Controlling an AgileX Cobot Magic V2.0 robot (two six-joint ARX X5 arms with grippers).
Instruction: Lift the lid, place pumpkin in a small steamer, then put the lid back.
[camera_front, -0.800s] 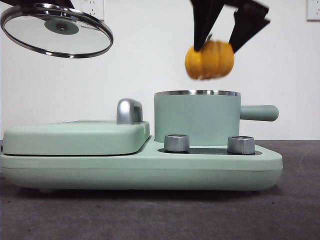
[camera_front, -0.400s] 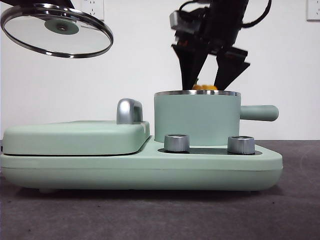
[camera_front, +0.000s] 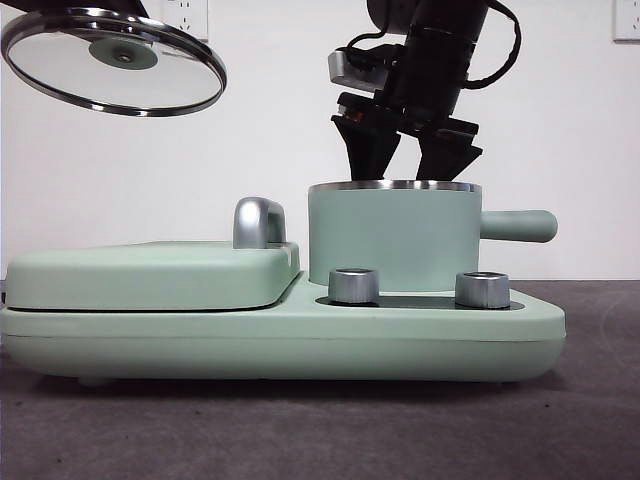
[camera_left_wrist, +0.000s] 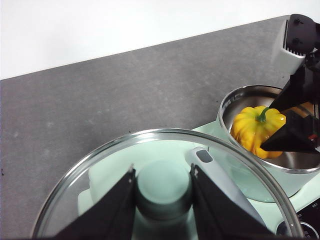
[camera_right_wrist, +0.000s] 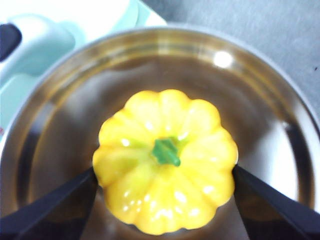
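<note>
Yellow pumpkin (camera_right_wrist: 165, 160) inside small steamer (camera_front: 394, 238), right tool (camera_right_wrist: 165, 200) gripping it

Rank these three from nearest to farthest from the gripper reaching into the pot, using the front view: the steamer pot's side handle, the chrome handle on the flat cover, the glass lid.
1. The steamer's side handle, just beside and below the right gripper.
2. The chrome handle, on the flat cover across from the pot.
3. The lid, held high at the far top corner.
</note>
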